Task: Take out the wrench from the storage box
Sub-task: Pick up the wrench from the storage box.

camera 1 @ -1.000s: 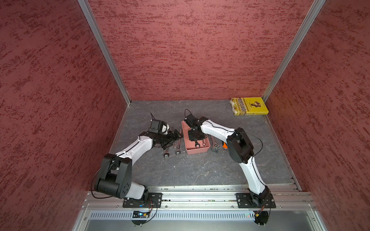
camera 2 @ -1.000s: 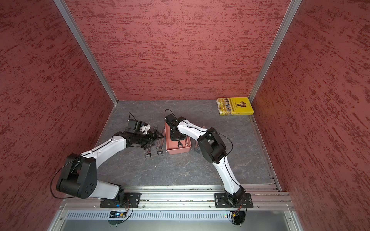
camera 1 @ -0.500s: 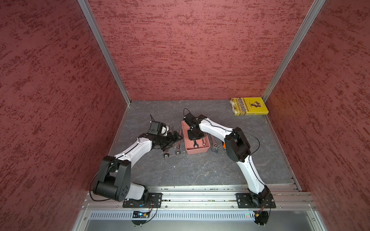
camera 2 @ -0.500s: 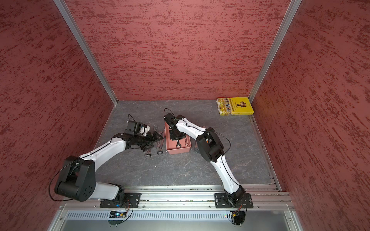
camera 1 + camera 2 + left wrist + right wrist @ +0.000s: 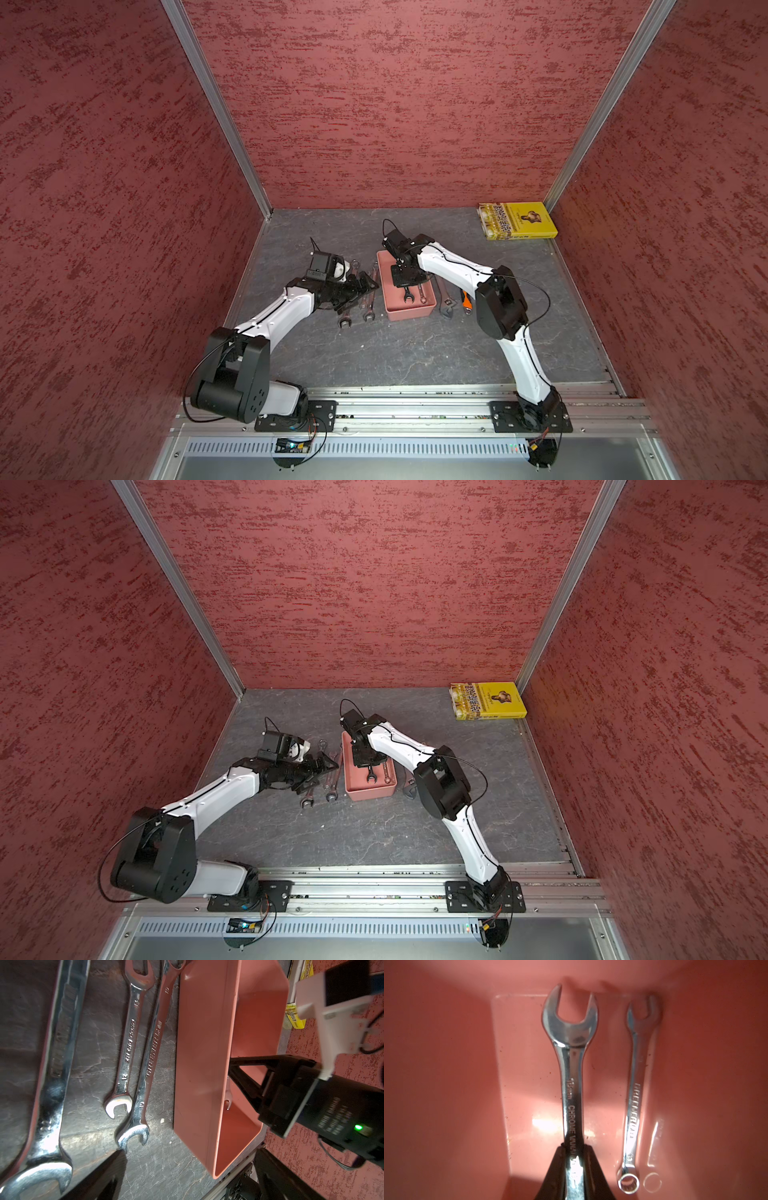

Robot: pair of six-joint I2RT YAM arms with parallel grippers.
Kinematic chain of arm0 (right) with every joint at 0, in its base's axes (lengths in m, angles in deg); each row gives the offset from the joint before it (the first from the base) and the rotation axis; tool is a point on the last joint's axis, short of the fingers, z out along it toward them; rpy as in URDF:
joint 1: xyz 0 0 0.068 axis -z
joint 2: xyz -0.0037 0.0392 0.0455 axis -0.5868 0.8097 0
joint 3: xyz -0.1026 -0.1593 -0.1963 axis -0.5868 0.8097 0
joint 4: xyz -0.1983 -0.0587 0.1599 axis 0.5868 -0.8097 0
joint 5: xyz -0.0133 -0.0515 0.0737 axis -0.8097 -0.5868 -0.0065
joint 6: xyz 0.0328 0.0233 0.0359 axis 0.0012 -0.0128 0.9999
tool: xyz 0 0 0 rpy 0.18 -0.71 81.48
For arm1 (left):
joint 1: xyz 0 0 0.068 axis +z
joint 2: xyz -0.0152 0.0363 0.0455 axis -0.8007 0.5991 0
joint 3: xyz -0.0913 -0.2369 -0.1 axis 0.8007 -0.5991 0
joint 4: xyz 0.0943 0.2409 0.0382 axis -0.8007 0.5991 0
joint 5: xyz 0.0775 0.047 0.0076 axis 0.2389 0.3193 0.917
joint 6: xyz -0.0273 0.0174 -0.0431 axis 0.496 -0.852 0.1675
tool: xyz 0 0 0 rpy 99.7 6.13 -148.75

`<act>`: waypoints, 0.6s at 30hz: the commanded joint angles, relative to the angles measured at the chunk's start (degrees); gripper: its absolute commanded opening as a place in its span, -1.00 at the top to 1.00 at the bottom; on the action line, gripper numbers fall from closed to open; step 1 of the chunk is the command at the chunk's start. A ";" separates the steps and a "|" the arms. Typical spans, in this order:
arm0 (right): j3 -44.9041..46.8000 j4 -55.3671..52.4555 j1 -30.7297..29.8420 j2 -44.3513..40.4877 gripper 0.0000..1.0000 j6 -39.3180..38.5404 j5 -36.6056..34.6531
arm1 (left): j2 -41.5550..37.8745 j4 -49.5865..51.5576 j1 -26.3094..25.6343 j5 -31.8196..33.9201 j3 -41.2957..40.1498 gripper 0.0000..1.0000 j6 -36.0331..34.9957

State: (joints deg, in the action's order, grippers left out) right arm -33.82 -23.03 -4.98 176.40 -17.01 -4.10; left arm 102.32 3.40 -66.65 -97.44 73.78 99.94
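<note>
Chrome pinched: grips the wrench by its shank with the right gripper, inside the storage box beside a smaller wrench; holds the left gripper spread wide outside.

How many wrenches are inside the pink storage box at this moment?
2. A larger wrench, mid-box, is clamped by the right gripper; a smaller wrench lies beside it near the storage box wall. The gripper may hide more.

We get evenly lit, sharp top views with soft shadows on the worktop. Wrist views are dimmer, pink-tinted; glare on wrench, blurred near edges.
</note>
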 commanded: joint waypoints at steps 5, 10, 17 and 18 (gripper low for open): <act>-0.30 -2.84 -0.31 -8.35 1.00 0.48 -3.82 | -0.49 -1.07 0.03 0.35 -0.07 -0.99 0.10; 0.50 -5.38 0.80 -12.81 1.00 -0.36 -5.24 | -0.45 -1.20 0.00 0.07 0.15 -0.99 0.42; 13.11 -2.16 5.90 -21.70 1.00 -2.61 -5.36 | 0.44 -1.73 -0.76 -0.68 2.49 -0.99 1.59; 15.05 -1.73 7.13 -22.69 1.00 -3.29 -5.06 | 0.64 -1.77 -0.95 -0.61 2.86 -0.99 1.59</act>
State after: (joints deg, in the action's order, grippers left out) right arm -22.43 -25.85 -1.09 156.82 -18.50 -7.47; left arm 102.41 3.35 -67.00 -97.55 74.54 101.23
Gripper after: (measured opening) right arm 0.141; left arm 0.996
